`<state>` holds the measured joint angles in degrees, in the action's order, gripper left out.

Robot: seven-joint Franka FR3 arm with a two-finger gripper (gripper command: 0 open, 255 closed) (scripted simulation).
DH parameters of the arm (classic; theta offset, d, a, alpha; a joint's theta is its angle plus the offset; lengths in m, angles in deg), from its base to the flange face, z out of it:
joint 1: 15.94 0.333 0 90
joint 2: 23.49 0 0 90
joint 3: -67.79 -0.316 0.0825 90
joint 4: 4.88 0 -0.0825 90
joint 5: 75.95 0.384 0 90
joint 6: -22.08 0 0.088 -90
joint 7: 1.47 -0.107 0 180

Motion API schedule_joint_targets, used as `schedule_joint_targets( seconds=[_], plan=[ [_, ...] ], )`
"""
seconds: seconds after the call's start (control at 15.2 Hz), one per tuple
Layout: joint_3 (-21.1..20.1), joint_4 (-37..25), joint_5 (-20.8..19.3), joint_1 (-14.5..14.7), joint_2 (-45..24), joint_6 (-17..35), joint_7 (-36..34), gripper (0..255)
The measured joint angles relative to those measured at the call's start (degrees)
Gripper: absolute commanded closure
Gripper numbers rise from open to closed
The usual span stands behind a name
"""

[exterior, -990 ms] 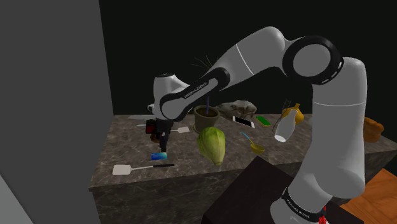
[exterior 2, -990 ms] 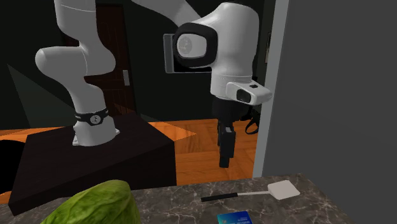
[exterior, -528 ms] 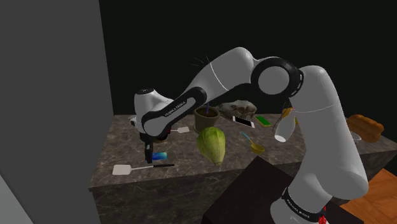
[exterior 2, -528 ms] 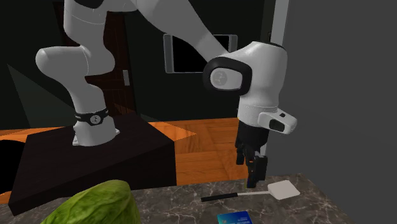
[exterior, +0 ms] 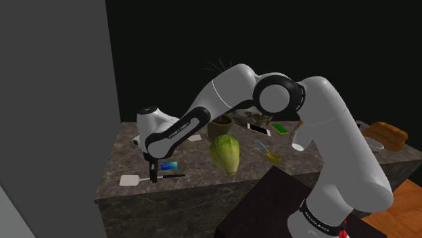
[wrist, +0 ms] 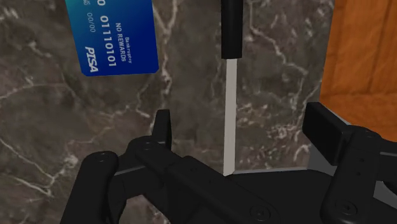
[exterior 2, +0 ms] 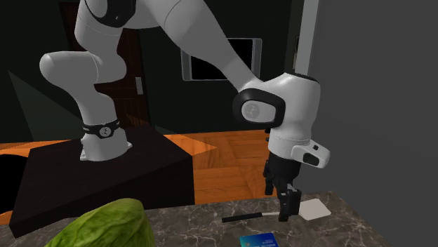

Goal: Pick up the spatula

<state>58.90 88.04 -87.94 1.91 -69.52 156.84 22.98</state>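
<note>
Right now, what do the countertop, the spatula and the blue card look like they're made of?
The countertop looks like dark stone, likely marble, judging by its pale branching veins. The spatula has a black handle, a thin pale shaft and a flat white blade; it is drawn plain, so plastic or metal stays open. The card is smooth blue with printed white digits, probably plastic.

Arm (exterior: 237,84): glossy white rounded links, dark joint rings, lettering on forearm
Hand (exterior 2: 282,208): all black, boxy
Base collar (exterior 2: 102,128): black, white markings
</note>
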Motion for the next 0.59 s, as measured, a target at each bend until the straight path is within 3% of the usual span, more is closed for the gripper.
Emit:
schedule_joint_targets(
  seconds=[0.13,0.2,0.59],
  plan=[
    [0.1,-0.4,-0.1,0.1,-1.0,0.6,-0.1,0],
    [0.2,-0.6,-0.2,0.1,-1.4,0.8,-0.1,255],
    [0.3,-0.7,-0.2,0.1,-1.6,1.0,-0.1,255]
  ],
)
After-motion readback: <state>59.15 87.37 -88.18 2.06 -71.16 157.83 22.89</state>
